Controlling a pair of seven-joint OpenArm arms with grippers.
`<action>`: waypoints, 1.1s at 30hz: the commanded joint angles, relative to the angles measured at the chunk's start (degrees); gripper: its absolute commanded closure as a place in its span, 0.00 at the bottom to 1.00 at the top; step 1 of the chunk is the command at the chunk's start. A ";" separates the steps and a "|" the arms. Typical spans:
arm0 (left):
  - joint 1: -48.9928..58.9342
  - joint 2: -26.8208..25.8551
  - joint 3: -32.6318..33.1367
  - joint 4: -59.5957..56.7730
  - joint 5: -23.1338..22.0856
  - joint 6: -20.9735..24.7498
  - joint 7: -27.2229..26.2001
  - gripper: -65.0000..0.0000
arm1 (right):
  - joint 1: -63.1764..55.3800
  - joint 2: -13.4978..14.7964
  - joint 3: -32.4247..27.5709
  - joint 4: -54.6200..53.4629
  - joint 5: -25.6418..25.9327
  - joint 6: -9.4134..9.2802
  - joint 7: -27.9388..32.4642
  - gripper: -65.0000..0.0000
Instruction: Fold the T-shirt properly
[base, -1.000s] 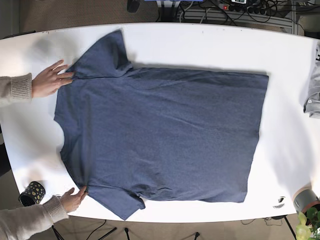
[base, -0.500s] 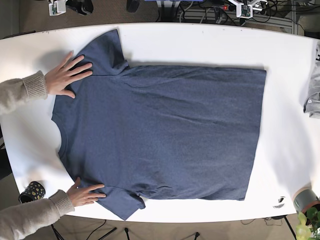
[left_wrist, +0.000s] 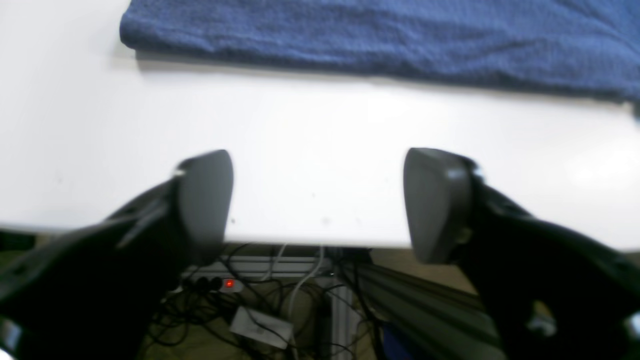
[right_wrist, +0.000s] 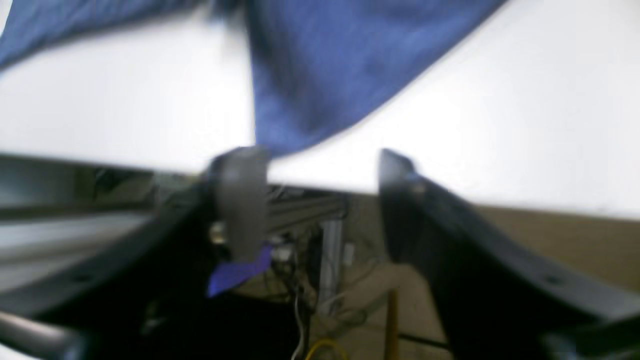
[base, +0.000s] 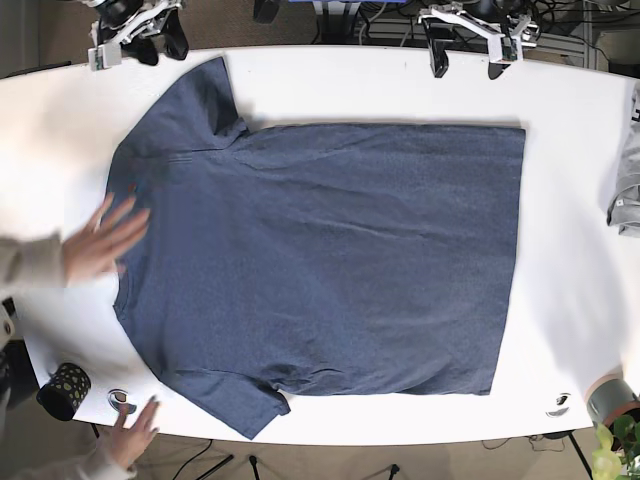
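One hand has slid off the T-shirt (base: 320, 260); the other (base: 100, 242) blurs beside its collar, fingers still over the cloth. Left gripper (left_wrist: 320, 205) gapes wide and right gripper (right_wrist: 320, 190) is half open, both empty, over the glossy white table (base: 400, 85).

T-shirt (base: 320, 260): blue knit cloth, matt, heathered, fine nubbly weave visible in left wrist view, light creases. Table (base: 400, 90): smooth white top with a soft sheen. Left gripper (left_wrist: 320, 200) pads (left_wrist: 437, 200) look matt grey, rubbery or plastic, on black smooth arms; person's sleeve (base: 25, 265) beige ribbed knit.
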 joint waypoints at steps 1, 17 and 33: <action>0.09 -1.46 -0.21 0.90 -1.99 -0.10 0.45 0.19 | 0.20 -0.09 0.42 0.57 1.45 0.54 0.02 0.45; -5.01 -3.92 -0.21 0.55 -4.37 -0.10 4.32 0.19 | 16.02 -7.65 10.09 0.30 1.45 0.54 -22.05 0.45; -9.32 -3.92 -0.30 0.11 -4.37 -0.10 9.15 0.19 | 23.50 -8.53 15.19 -7.87 1.80 0.54 -31.46 0.45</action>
